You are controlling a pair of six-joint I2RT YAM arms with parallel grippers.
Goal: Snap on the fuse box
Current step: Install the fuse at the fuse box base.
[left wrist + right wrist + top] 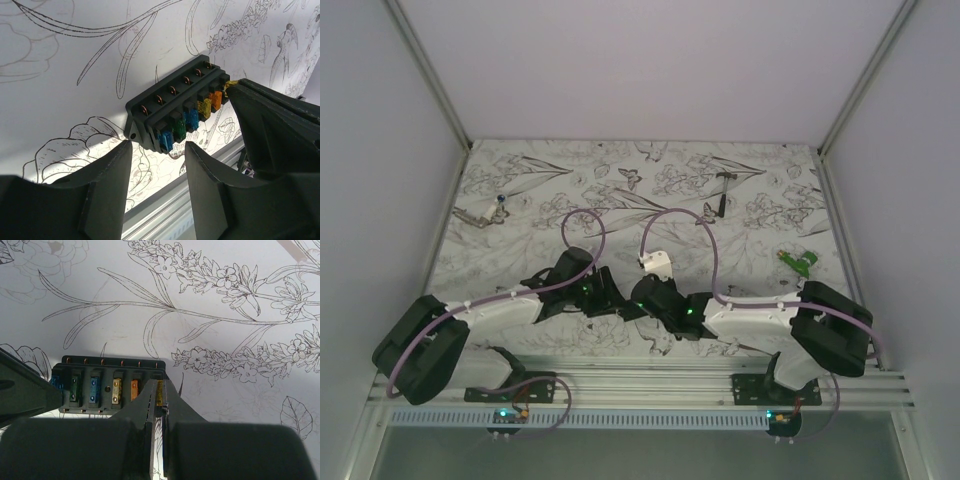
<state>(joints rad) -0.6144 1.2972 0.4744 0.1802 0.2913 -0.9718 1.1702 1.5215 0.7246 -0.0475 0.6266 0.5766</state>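
Fuse box (172, 107), probably light rigid plastic best gripped across its long sides, lies on the surface (75, 100) before the left tool (159, 146), jaws apart, with the right tool (159, 390) pinched together at its yellow-fuse end.

You worked at a table (620, 190) whose white top was printed with black line-drawn flowers, leaves and butterflies. Plain pale walls (640, 60) closed you in at the back and on both sides, joined by slim metal corner posts (432, 80). A ribbed aluminium rail (650, 385) ran along the near edge. The light was soft and even.
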